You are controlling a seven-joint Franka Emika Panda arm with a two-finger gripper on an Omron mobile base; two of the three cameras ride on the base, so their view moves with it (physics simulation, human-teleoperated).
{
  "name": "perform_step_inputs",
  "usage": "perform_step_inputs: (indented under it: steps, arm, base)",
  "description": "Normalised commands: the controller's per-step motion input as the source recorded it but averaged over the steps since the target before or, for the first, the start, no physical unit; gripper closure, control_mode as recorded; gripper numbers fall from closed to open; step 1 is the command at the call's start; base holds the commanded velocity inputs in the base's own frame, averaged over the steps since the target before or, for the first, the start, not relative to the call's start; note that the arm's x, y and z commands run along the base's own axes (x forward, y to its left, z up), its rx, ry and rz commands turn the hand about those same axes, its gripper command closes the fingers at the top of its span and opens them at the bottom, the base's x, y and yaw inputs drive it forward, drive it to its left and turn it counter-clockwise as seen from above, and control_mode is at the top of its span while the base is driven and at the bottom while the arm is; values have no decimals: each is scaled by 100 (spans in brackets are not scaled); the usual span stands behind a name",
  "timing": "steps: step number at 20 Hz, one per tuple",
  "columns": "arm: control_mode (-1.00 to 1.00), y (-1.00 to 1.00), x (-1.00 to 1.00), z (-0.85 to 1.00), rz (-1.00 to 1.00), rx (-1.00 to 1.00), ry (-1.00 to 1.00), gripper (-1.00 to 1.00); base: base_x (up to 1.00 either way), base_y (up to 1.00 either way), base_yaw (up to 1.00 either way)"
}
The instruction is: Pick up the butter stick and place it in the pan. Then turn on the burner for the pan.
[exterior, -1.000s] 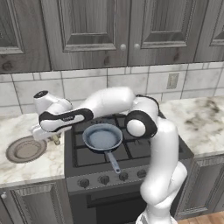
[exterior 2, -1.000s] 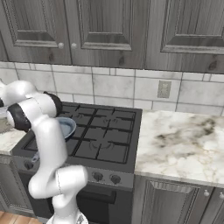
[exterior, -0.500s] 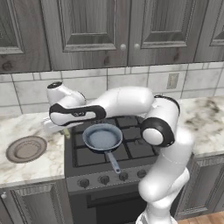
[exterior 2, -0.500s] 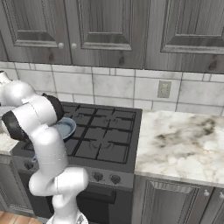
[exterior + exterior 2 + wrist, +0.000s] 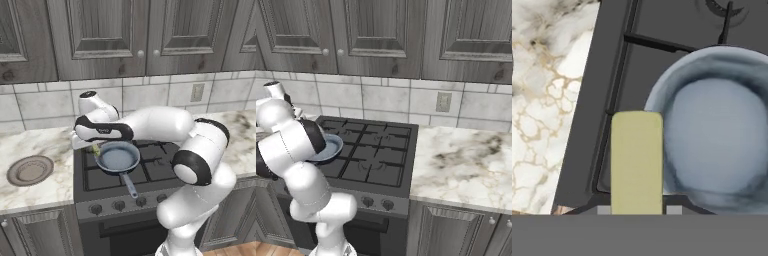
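The pale-yellow butter stick [image 5: 636,162] is pinched upright in my gripper [image 5: 637,210], which is shut on it. In the hand view it hangs over the dark stove top, just left of the rim of the round grey-blue pan [image 5: 722,135]. In the left base view the gripper [image 5: 93,147] hovers at the pan's [image 5: 118,156] left edge, and a bit of the butter stick [image 5: 95,149] peeks out under the hand. The pan sits on the front-left burner with its long handle [image 5: 131,186] pointing at the stove's front. My arm partly hides the pan [image 5: 332,148] in the right base view.
A round brown plate [image 5: 30,169] lies on the marble counter [image 5: 30,145] left of the stove. The burner knobs [image 5: 118,204] line the stove's front panel. More marble counter [image 5: 461,165] stretches to the right, and grey cabinets hang above.
My hand has swung right with the butter stick, from above the counter near the plate to the pan's left edge. The gripper stayed shut and the pan has not moved.
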Motion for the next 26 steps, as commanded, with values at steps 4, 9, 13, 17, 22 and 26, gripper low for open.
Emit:
perform_step_inputs:
  steps: [4, 9, 13, 17, 22, 26]
  arm:
    - [-100, -68, 0, -11, 0, 7, 0, 100]
    - [-100, -57, 5, -3, 0, 11, 0, 100]
    - [-100, -39, 23, -12, 0, 10, 0, 100]
    - [-100, -21, 40, -27, 0, 7, 0, 100]
    - [-100, -4, 34, -41, 0, 1, 0, 100]
    - [-100, 0, 21, -39, 0, 0, 0, 100]
  base:
    - [0, 0, 0]
    - [0, 0, 0]
    - [0, 0, 0]
    - [0, 0, 0]
    - [0, 0, 0]
    - [0, 0, 0]
